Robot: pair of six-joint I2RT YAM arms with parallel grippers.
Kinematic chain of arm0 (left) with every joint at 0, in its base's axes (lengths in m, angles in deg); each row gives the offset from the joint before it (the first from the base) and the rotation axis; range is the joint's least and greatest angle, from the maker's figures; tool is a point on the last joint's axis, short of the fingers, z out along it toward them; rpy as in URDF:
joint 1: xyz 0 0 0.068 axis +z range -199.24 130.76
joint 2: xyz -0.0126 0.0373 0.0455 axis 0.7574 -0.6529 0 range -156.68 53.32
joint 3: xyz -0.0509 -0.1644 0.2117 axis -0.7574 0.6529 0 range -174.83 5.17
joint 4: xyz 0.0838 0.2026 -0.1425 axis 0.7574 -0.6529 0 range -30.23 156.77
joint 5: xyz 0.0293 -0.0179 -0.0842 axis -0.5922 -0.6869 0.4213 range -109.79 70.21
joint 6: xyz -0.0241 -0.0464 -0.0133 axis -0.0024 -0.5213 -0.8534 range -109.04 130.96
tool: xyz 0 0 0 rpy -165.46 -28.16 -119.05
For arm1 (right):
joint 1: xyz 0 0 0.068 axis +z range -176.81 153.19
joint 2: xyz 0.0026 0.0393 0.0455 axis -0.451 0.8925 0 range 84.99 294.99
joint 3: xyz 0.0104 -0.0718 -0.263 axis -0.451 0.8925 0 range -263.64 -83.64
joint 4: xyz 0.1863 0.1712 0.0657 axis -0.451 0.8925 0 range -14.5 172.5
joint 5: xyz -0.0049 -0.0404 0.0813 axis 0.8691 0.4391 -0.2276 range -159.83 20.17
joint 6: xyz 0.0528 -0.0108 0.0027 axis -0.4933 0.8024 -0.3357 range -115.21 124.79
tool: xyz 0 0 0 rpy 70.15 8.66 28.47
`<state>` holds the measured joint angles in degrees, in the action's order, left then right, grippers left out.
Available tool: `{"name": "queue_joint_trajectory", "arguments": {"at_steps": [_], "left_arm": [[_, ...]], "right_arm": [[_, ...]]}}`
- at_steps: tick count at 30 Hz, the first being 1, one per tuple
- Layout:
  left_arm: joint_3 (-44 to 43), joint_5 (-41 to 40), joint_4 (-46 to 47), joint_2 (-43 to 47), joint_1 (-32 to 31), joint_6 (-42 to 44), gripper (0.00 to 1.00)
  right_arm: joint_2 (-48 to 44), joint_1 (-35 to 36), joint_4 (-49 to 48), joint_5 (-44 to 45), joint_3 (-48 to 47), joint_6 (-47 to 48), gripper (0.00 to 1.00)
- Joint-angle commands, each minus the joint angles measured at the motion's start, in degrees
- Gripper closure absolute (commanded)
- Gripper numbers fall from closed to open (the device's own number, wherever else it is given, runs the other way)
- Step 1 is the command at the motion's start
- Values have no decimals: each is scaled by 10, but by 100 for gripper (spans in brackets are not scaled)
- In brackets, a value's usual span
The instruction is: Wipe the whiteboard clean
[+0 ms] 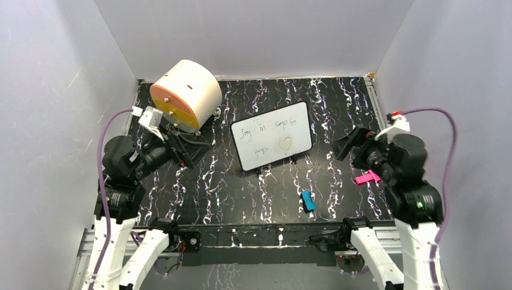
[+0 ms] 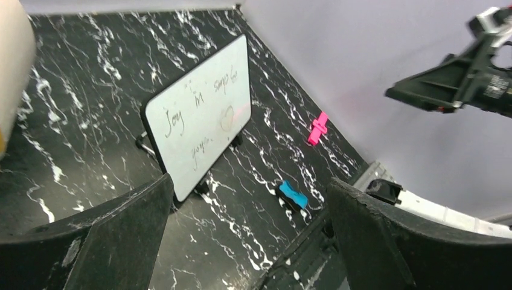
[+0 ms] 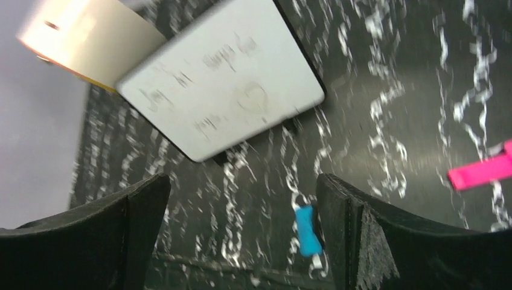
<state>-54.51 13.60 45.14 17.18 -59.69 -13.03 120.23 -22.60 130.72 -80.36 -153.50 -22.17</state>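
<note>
The left gripper (image 1: 184,148) and the right gripper (image 1: 346,144) hover with jaws spread wide and nothing between them. Between the two, near the middle of the table (image 1: 253,199), sits the whiteboard (image 1: 272,136), raised on small black feet, with faint handwriting and a drawn heart on its face. We judge it light, stiff and smooth-faced, so it is apt to slide or rock on its feet under a wiping stroke. We would steady it by its thin black edge at a left or right corner, leaving the written face free. Nearer than the whiteboard lies a blue block (image 1: 308,200), to the right a pink clip (image 1: 366,177), and at far left a cylinder (image 1: 186,93). We count two grippers, one whiteboard, one blue block, one pink clip and one cylinder.
</note>
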Motion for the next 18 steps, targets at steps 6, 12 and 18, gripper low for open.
{"name": "queue_joint_trajectory", "arguments": {"at_steps": [6,12,18], "left_arm": [[69,55,48,-59,-8,-11,2],[103,50,109,-100,-8,-18,2],[119,47,146,-121,-8,-30,2]], "right_arm": [[103,-4,50,43,135,28,13],[143,1,16,48,164,3,19],[175,111,-58,95,242,-92,22]]}}
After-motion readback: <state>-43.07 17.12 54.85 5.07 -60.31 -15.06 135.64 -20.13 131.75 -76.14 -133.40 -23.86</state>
